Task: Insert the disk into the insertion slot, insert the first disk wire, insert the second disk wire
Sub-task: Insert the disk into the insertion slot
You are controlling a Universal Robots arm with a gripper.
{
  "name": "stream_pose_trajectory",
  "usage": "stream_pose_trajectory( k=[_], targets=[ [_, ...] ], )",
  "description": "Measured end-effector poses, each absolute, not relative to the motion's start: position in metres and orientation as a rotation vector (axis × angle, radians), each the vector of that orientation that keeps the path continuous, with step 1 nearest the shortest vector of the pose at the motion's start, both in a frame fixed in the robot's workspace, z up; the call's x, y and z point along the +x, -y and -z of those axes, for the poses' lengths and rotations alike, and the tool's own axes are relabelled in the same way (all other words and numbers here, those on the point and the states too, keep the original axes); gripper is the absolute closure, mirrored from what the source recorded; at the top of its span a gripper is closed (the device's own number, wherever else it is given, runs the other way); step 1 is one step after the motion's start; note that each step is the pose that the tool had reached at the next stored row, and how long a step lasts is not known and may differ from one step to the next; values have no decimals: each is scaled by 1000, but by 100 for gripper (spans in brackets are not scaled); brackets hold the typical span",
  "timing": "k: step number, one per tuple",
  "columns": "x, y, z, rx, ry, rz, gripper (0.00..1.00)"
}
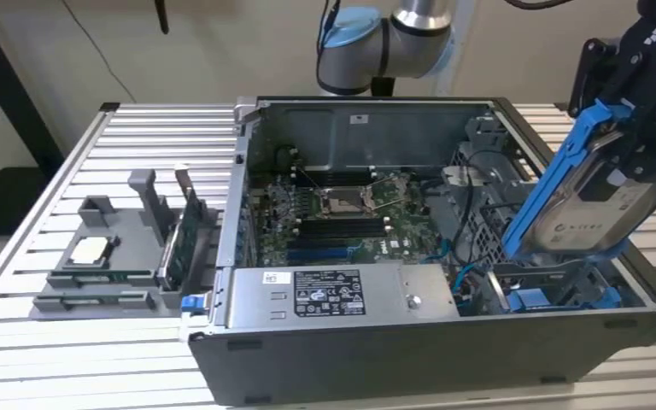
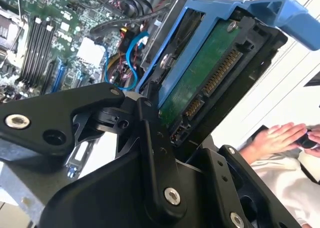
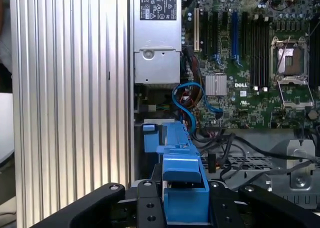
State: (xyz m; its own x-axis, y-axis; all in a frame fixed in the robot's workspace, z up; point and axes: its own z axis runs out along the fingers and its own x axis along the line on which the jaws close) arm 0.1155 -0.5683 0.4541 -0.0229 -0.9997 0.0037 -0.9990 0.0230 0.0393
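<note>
The pincer (image 1: 634, 145) gripped the disk (image 1: 584, 205), tilted above the insertion slot (image 1: 539, 275), where entering askew could jam it.

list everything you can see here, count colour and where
table: 1, silver slats, under everything
computer case: 1, dark grey, open, on the table
motherboard: 1, green, case floor
power-supply box: 1, silver, inside the case's near wall in the exterior view
blue cables: a few, beside the motherboard
insertion slot: 1, dark grey, case's end at the exterior view's right
disk: 1, silver-grey in blue carrier, tilted above the slot
fixture: 1, grey, exterior view's left
cards: green, upright in the fixture
person's hand: by white cloth
arm: 1, silver and light blue, behind the case
tool: 1, black, shut on the disk
</note>
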Motion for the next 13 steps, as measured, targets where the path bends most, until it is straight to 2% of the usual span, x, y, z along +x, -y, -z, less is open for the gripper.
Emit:
stream_pose_trajectory(
  k=[13],
  targets=[
    [116,568,-448,2178,2222,40,67]
  ],
)
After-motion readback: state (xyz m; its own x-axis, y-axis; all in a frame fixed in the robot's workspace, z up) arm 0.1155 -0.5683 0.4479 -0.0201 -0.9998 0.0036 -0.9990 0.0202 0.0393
